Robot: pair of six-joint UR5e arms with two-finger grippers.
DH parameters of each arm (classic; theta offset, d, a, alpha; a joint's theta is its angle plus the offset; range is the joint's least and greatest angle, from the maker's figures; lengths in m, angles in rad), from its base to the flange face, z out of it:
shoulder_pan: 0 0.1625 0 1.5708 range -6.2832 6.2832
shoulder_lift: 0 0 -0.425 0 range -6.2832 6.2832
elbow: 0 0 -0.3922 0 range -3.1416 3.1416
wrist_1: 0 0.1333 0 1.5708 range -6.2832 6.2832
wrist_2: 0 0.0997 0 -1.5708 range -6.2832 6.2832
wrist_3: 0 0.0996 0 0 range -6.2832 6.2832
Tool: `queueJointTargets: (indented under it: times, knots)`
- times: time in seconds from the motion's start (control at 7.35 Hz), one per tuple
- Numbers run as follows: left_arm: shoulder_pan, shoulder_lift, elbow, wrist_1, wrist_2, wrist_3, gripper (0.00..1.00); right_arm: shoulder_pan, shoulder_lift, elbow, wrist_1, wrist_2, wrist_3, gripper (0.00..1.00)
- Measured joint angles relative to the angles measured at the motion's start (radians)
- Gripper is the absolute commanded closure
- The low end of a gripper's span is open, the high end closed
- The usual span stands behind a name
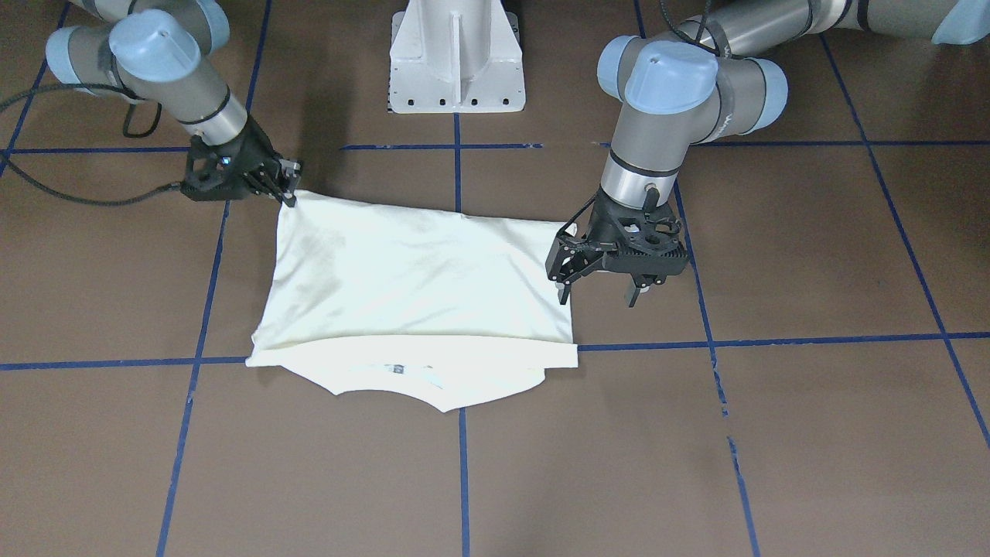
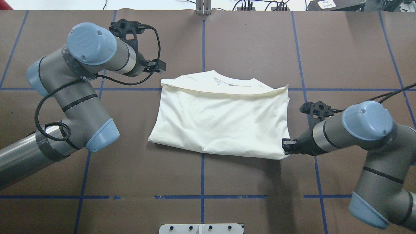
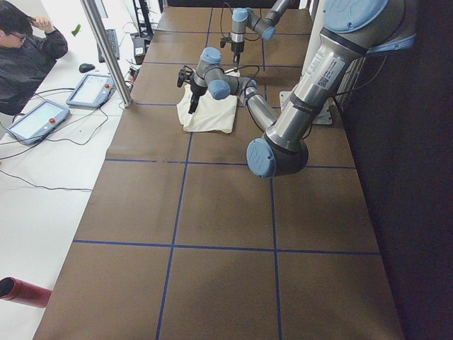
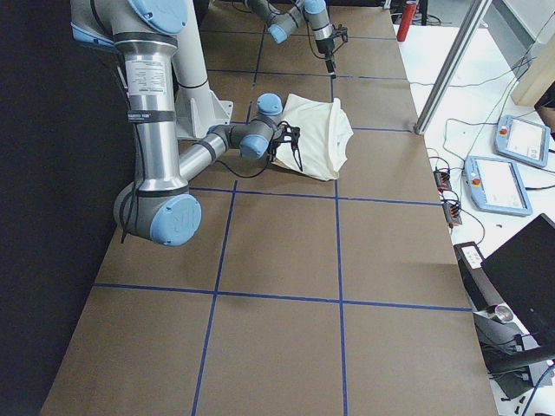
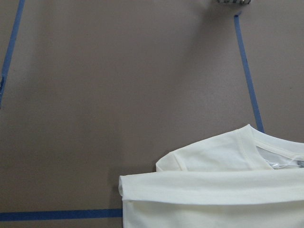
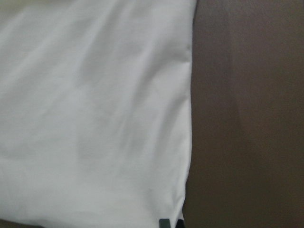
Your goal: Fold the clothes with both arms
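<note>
Shirt (image 1: 410,278) folded | left hand (image 1: 597,299) spread in front view (unclear overhead)

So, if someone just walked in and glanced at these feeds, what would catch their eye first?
The cream shirt stands out first, folded over on itself in the middle of the brown table, its collar poking out on the side away from the robot. Next come the two arms flanking it. The right gripper appears to pinch the shirt's near right corner, while the left gripper hangs open by its far left corner.
</note>
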Motion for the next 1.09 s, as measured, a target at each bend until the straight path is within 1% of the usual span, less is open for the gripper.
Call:
queueJointTargets:
  times: [0.14, 0.27, 0.41, 0.54, 0.68, 0.82, 0.95, 1.09]
  knots:
    - [0.000, 0.000, -0.002, 0.000, 0.001, -0.001, 0.00, -0.075, -0.076, 0.079, 0.000, 0.009, 0.011, 1.00]
    - [0.000, 0.001, -0.004, 0.000, 0.001, -0.002, 0.00, -0.152, -0.122, 0.117, 0.000, 0.012, 0.025, 0.01]
    - [0.000, 0.002, -0.006, 0.000, 0.000, -0.002, 0.00, -0.212, -0.155, 0.142, 0.000, 0.014, 0.036, 0.00]
    - [0.002, 0.003, -0.008, 0.001, -0.001, -0.002, 0.00, -0.245, -0.170, 0.157, 0.000, 0.013, 0.044, 0.00]
    - [0.011, 0.004, -0.012, 0.002, -0.019, -0.011, 0.00, -0.253, -0.174, 0.175, 0.000, 0.002, 0.048, 0.00]
    - [0.033, 0.006, -0.019, 0.004, -0.059, -0.061, 0.01, -0.238, -0.167, 0.199, 0.000, -0.028, 0.050, 0.00]
    - [0.078, 0.016, -0.027, 0.003, -0.094, -0.159, 0.02, -0.209, -0.141, 0.217, 0.001, -0.079, 0.051, 0.00]
    - [0.142, 0.033, -0.033, 0.000, -0.095, -0.274, 0.06, -0.176, -0.108, 0.225, 0.000, -0.134, 0.052, 0.00]
